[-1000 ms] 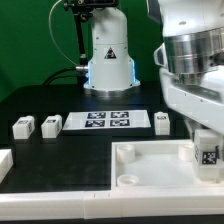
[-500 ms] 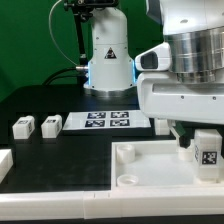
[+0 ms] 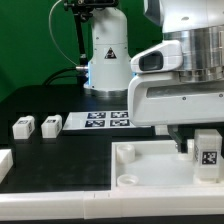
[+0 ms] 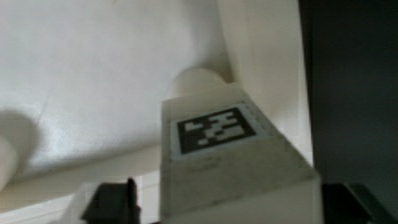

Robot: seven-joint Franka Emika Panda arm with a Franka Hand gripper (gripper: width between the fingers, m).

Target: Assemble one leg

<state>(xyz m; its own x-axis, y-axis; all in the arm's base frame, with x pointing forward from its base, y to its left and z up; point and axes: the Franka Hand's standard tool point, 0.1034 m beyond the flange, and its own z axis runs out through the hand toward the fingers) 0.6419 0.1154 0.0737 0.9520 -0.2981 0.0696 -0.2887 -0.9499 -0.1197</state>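
One leg (image 3: 208,141), a white block with a square marker tag, stands upright on the right end of the white tray (image 3: 150,160). My gripper (image 3: 200,148) is down around it. In the wrist view the leg (image 4: 217,130) fills the middle, between my gripper (image 4: 240,200), whose dark fingers (image 4: 118,200) stand on both sides. A narrow gap shows between one finger and the leg, so the jaws look slightly open. Two more legs (image 3: 22,127) (image 3: 50,125) lie at the exterior view's left.
The marker board (image 3: 108,121) lies behind the tray, before the arm's base (image 3: 108,60). Another white part (image 3: 5,165) shows at the left edge. The tray has round corner sockets (image 3: 127,181). My wrist hides the area right of the marker board.
My wrist has turned over the leg, and its wide body now spreads further to the exterior view's left. The leg keeps its place, its tag facing the same way.
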